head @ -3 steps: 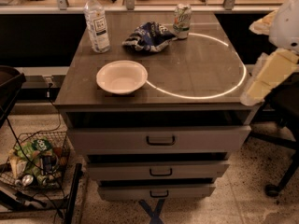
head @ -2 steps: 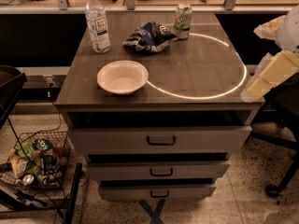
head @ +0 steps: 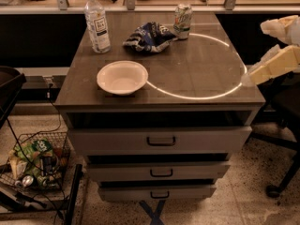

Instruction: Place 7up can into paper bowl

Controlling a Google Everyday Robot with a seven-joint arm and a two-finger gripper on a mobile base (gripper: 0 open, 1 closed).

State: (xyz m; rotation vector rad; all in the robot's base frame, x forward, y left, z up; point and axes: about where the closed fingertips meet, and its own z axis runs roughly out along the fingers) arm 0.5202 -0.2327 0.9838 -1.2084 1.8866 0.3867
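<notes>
Sitting left of centre on the tabletop, the paper bowl lies empty. The 7up can stands upright at upper centre, just beside a snack bag. The gripper hangs at the right edge, off the tabletop, with the can up-left of it. It is spread open.

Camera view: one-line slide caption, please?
7up can upright at rear, paper bowl empty at front-left, gripper off to the right.
</notes>
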